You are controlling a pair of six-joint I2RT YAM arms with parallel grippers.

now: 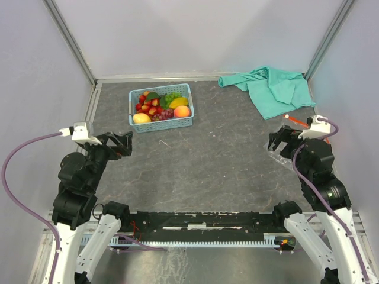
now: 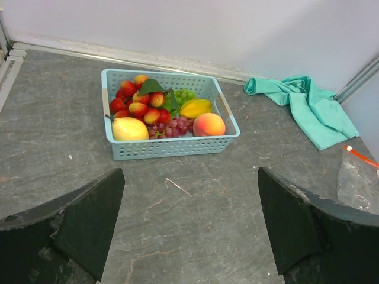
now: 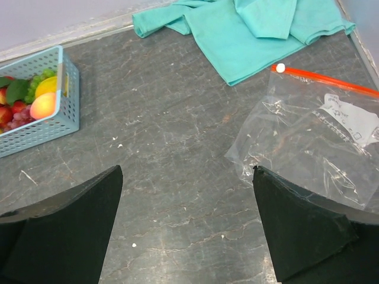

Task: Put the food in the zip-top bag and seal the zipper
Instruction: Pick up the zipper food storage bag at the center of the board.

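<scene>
The left gripper is held above the table with its jaws fully apart and nothing between them. The right gripper is likewise spread wide and empty, positioned over the near edge of the zip-top bag. The bag lies flat at the right side of the table, just beside the teal cloth. The zipper runs along its far edge; whether it is sealed cannot be determined. The food is contained in the light blue basket, well apart from the bag.
</scene>
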